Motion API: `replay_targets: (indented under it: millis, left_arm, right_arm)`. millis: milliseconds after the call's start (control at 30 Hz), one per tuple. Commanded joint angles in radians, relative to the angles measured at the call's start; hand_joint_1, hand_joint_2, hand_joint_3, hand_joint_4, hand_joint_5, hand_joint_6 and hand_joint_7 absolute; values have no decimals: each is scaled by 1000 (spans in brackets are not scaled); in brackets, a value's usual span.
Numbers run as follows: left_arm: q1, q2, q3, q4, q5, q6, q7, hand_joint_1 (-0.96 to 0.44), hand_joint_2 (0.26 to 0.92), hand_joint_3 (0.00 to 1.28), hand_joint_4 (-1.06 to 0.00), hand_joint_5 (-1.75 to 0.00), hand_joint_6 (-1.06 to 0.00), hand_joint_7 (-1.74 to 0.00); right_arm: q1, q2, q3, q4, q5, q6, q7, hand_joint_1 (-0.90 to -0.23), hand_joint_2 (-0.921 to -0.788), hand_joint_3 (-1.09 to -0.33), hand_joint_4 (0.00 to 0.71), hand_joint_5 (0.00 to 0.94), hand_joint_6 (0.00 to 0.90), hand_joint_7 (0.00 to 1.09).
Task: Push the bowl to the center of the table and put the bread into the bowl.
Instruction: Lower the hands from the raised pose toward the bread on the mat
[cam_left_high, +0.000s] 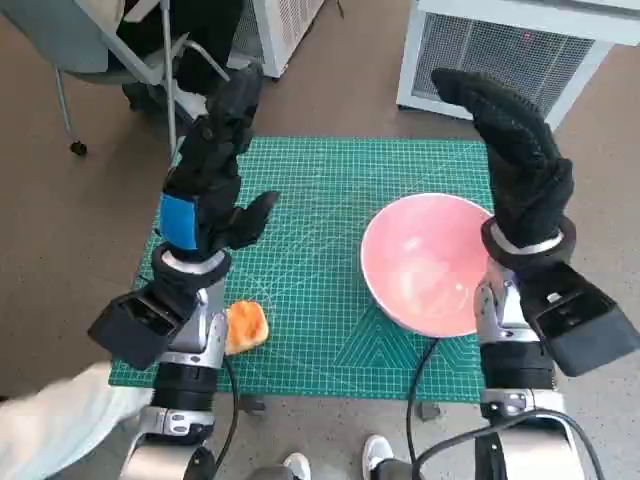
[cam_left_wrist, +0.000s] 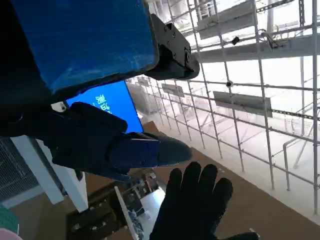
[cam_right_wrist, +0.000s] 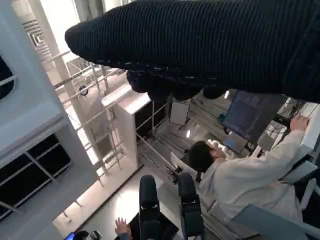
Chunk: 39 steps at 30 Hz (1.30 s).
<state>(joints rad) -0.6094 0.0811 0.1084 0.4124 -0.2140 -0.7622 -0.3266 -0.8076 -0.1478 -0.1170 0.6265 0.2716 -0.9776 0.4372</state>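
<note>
Pale forearms; left hand (cam_left_high: 213, 170) black with blue tape, right hand (cam_left_high: 515, 150) black-gloved.

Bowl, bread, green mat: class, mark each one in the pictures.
bowl (cam_left_high: 425, 262): head view, on its pink inner floor.
bread (cam_left_high: 247, 325): head view, on its orange top.
green mat (cam_left_high: 320, 190): head view, on bare grid.

Pink bowl (cam_left_high: 425, 262) — orange bread (cam_left_high: 246, 326) — green mat (cam_left_high: 320, 200).

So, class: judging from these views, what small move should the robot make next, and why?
Probably lower the right hand beside the pink bowl to push it left: the bowl sits right of the green mat's center, both hands are raised holding nothing, and the bread waits outside.
</note>
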Motion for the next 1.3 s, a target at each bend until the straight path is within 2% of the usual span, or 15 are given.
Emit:
replay_targets:
  millis: [33, 500, 700, 900, 1100, 1233, 1300]
  left_arm:
    - [8, 9, 4, 4, -12, 1, -8, -618, 921, 334, -222, 0, -416, -4]
    - [9, 11, 8, 1, -13, 1, -16, -626, 921, 338, -230, -3, -416, -3]
    - [12, 12, 8, 5, -6, -9, -18, -622, 921, 346, -230, -2, -416, -2]
    - [20, 14, 8, 4, -3, -13, -21, -627, 921, 357, -224, 0, -405, 0]
    - [32, 17, 8, -2, -3, -12, -22, -634, 921, 373, -205, 0, -387, 0]
    - [36, 18, 11, -5, -10, -5, -22, -637, 921, 379, -197, 0, -384, 0]
    - [36, 18, 13, -3, -17, 0, -23, -640, 921, 380, -195, 0, -381, 0]
  right_arm:
    - [22, 9, 1, 4, -7, 6, -2, -551, -921, -816, 222, 14, -1, 530]
    - [26, 14, -5, 9, -2, 3, -4, -559, -921, -817, 220, 13, -1, 527]
    - [39, 0, -17, -2, -7, 1, -16, -555, -921, -824, 216, 11, -1, 520]
    - [63, -41, -65, 23, -15, -26, -42, -538, -921, -853, 206, 6, -1, 508]
    - [85, -92, -141, 137, -10, -68, -77, -534, -921, -837, 207, 7, -1, 495]
    - [100, -123, -190, 226, -26, -98, -126, -524, -921, -830, 213, 10, -1, 511]
    - [109, -135, -207, 263, -50, -112, -166, -516, -921, -834, 214, 10, -1, 519]
